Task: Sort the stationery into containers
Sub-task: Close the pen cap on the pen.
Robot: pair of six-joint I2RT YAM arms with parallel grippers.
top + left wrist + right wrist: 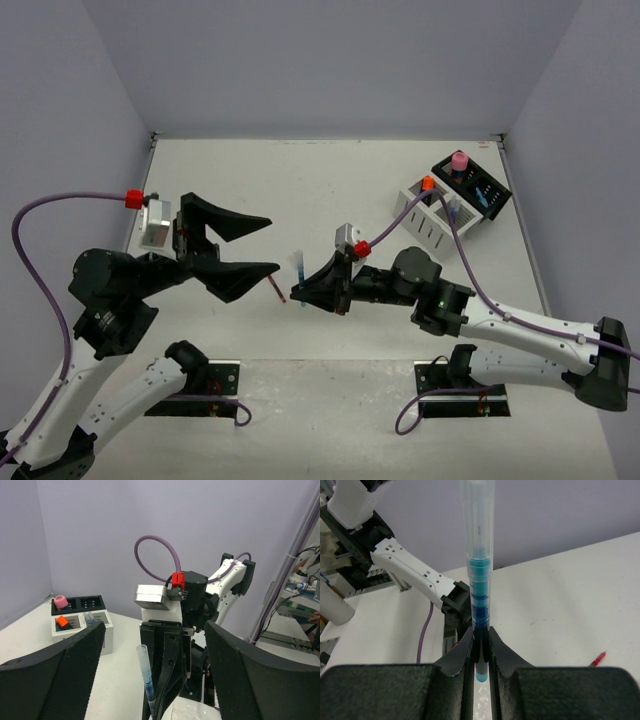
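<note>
The blue pen (479,580) runs off the top edge of the right wrist view, its lower end poking out past the fingers of the right hand (481,652). The red pen (599,658) is half hidden behind that hand, and what fills the black box (488,174) is too small to tell

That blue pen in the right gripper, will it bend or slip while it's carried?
Probably stiff: the blue pen stands straight above the right gripper. Likely light, being thin clear plastic. Pinched only near its lower end, the smooth round barrel might pivot or slip if swung fast.
</note>
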